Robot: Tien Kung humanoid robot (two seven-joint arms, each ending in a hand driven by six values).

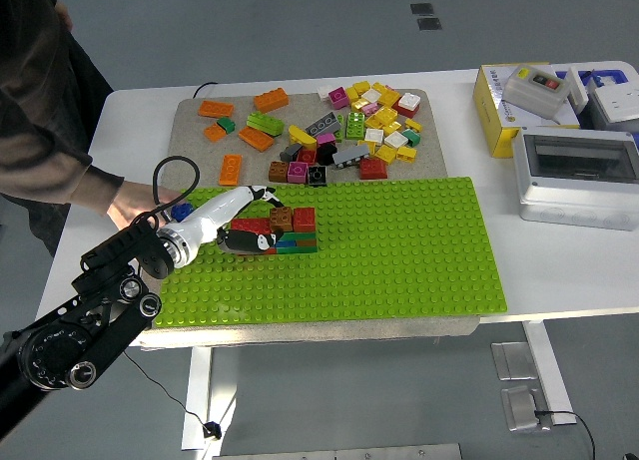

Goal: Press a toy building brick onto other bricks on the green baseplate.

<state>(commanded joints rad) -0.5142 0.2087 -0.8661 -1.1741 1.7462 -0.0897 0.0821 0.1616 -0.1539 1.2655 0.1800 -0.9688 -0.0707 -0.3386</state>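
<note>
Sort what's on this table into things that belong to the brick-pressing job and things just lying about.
Job:
- green studded baseplate
- stacked red, brown and blue bricks
- left hand, on that stack
- loose pile of coloured bricks

Lying about:
- yellow box with a grey switch unit
- grey enclosure with a clear lid
- person's hand, at the baseplate's left corner
</note>
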